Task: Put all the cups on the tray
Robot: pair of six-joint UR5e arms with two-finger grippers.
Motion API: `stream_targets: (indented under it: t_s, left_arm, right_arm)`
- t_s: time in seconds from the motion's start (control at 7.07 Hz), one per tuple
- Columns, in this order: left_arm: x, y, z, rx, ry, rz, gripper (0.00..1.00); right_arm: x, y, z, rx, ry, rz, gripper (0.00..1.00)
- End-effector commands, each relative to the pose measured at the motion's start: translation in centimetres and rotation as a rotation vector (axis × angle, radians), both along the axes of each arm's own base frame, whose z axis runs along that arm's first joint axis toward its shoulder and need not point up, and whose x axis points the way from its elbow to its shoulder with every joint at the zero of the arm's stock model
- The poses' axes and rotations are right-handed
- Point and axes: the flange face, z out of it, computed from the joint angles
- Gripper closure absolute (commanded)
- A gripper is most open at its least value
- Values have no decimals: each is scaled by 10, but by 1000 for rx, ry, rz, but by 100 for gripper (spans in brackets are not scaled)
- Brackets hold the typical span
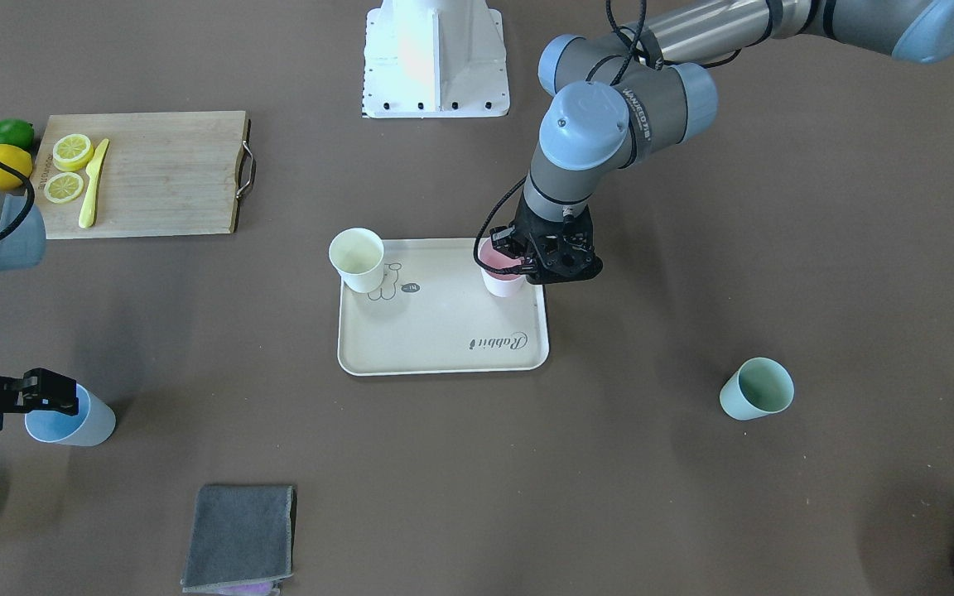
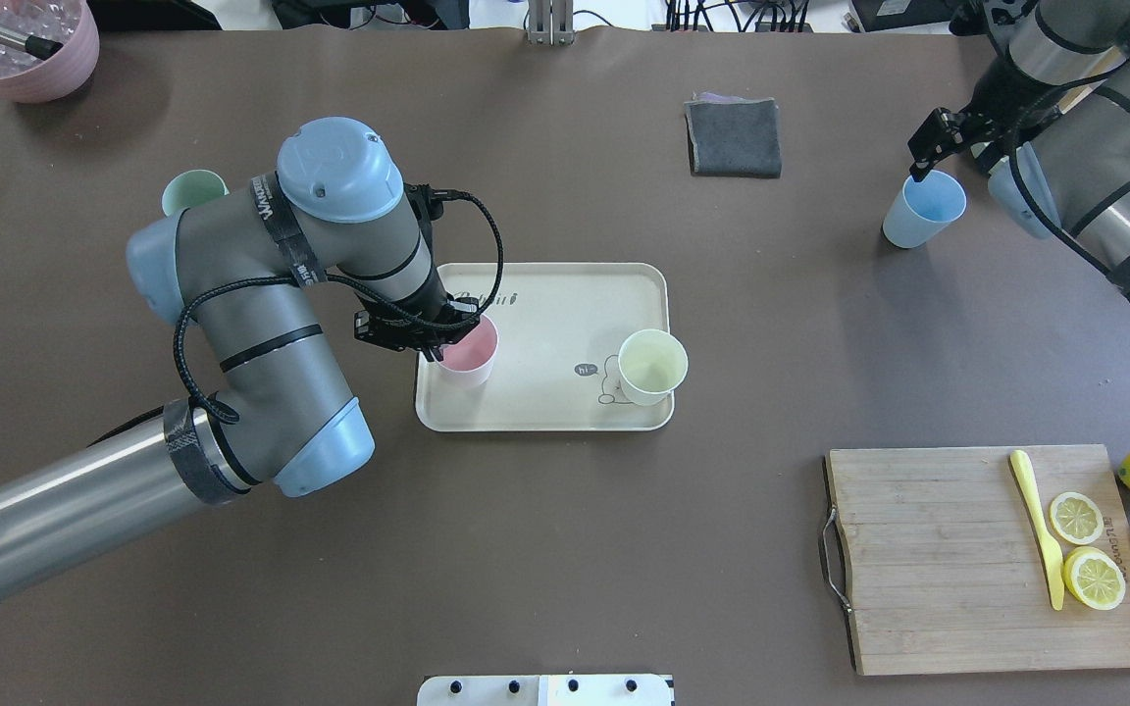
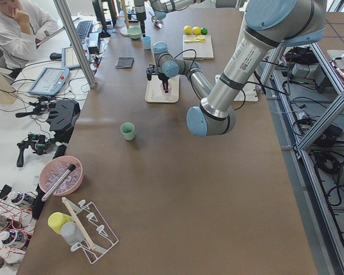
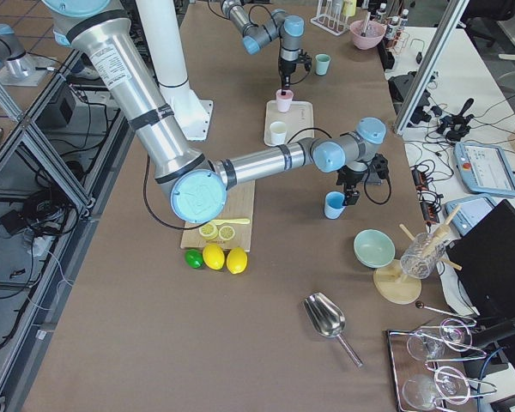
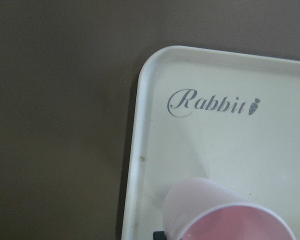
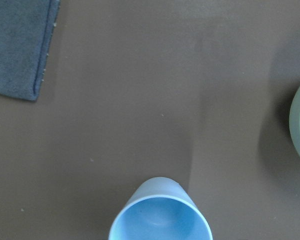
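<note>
The left claw (image 1: 515, 265) seems clamped on the pink cup (image 1: 500, 283), which stands on the tray (image 1: 444, 335). The yellow cup (image 1: 357, 258) is across the tray. The mint cup (image 1: 757, 389) is well away. The right claw (image 2: 921, 165) hovers at the blue cup (image 2: 923, 211); I can't tell its grip.

1. I'm looking at a long table (image 3: 160, 217) with a matte brown top, running from six o'clock up to twelve in the left-end view.
2. Grey tiled floor (image 3: 332, 229) at three o'clock there, with cables trailing across it.
3. An aluminium frame post (image 3: 75, 43) rises at eleven o'clock, on the table's edge.
4. A white side bench (image 3: 6, 132) sits at nine o'clock, with a tablet (image 3: 49, 80) on it.
5. An operator (image 3: 17, 26) sits at ten o'clock, hand at chin.
6. The light reads even and the shadows on the tabletop are soft.
</note>
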Motion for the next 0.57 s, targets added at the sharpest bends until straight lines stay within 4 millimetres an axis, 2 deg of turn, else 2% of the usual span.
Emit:
stream_targets:
  t_s: [0.0,0.14,0.28,0.42]
  left_arm:
    - [-3,2,-7,12,9,-5,2]
    - [-19,-6,-15,23,20,-25,2]
    - [-49,-30,-15,26,24,-66,2]
    - [-78,-43,2,62,13,-66,2]
  right_arm:
    - [-2,8,29,-27,35,-6,20]
    - [-13,14,41,-44,46,-22,27]
    - [-14,15,47,-50,50,-22,55]
    - [-17,18,49,-54,52,-27,100]
